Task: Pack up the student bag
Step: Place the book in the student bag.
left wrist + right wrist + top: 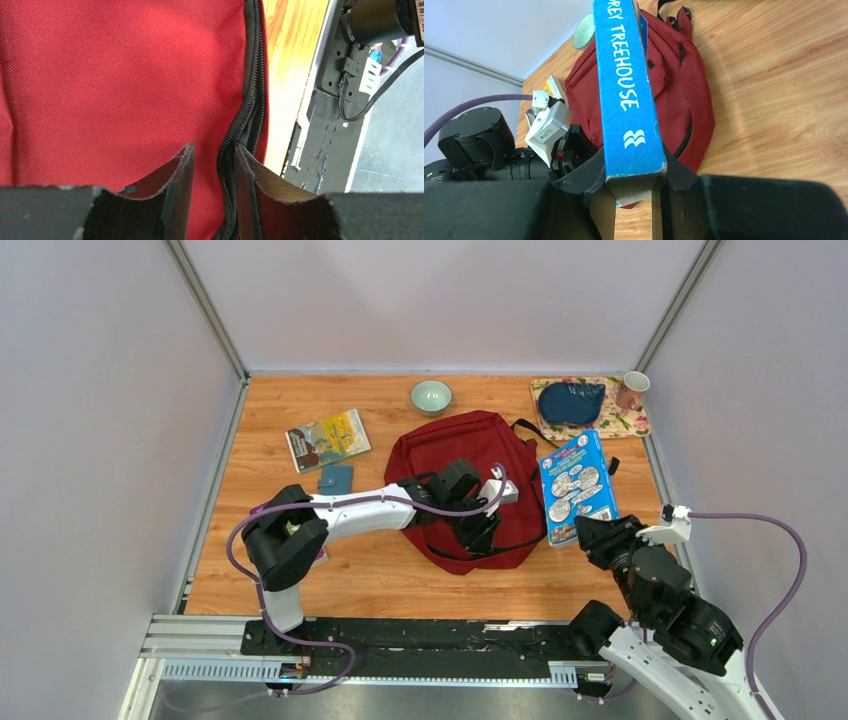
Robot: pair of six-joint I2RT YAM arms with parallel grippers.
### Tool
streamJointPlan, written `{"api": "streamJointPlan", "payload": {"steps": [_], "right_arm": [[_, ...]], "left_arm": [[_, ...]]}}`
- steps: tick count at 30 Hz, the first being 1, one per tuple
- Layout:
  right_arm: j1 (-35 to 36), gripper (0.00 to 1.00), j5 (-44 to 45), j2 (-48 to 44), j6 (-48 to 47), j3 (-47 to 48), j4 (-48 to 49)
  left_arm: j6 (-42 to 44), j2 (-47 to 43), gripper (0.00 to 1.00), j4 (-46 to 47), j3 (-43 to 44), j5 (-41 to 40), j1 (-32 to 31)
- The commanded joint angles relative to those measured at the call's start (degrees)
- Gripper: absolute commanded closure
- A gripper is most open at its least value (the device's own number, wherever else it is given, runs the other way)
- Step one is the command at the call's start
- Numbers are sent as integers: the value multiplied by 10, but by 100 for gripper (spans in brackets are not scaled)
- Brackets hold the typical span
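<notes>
The student bag (470, 455), dark red with black straps, lies flat mid-table. My left gripper (480, 530) is down on its near edge. In the left wrist view the red fabric (125, 75) fills the frame, and my left gripper (214, 147) is closing onto a fold of it with the black zipper (245, 110) between its fingers. A thick blue book (577, 480) is in the air just right of the bag, and my right gripper (590, 530) holds its near end. The right wrist view shows that gripper (634, 175) shut on the book's spine (624, 85), the bag (684, 85) behind it.
A yellow-covered book (328, 439) and a small blue wallet (336, 479) lie left of the bag. A pale bowl (431, 396) stands at the back. At the back right, a floral mat (618, 425) carries a dark blue pouch (571, 401) and a cup (631, 389). Walls enclose three sides.
</notes>
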Motion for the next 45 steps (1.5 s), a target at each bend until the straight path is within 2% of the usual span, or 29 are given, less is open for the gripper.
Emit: {"api": "streamJointPlan", "payload": {"steps": [1,2,5,6,7,10,13,17,21,26,29,37,42,45], "right_arm": [[2,100,14,-9,16,7,60],[2,100,14,-9,17,7,57],[2,100,14,-10,18,8,53],[2,100,15,-10,18,9,52],[2,100,15,-10,19,10,50],[2,100,19,-9,21,16,38],[2,100,24,-14,26,25,13],[2,100,26,-28,38,38,-25],[2,100,21,-46,49,46,-51],[1,100,-15,-58,80,74,-85],[1,100,-58,-57,85,91,-93],[1,100,-223,-55,147,81,-88],[2,100,-280,-45,186,37,-79],[3,100,-294,-45,209,-13,-35]], "left_arm": [[4,8,57,2,17,12,-11],[5,9,58,1,21,10,-13],[4,15,80,-3,26,-9,-16],[1,15,95,-3,27,-19,-16],[1,16,100,-3,29,-25,-16],[4,10,100,-9,39,-60,-16],[10,-2,100,-25,62,-128,-16],[24,-26,100,-59,123,-236,-15],[39,-43,100,-72,174,-300,-13],[49,-66,100,-59,212,-402,-11],[54,-85,100,-18,199,-442,-10],[58,-115,100,67,163,-507,-12],[87,-142,100,155,127,-519,-20],[100,-151,100,174,120,-508,-28]]}}
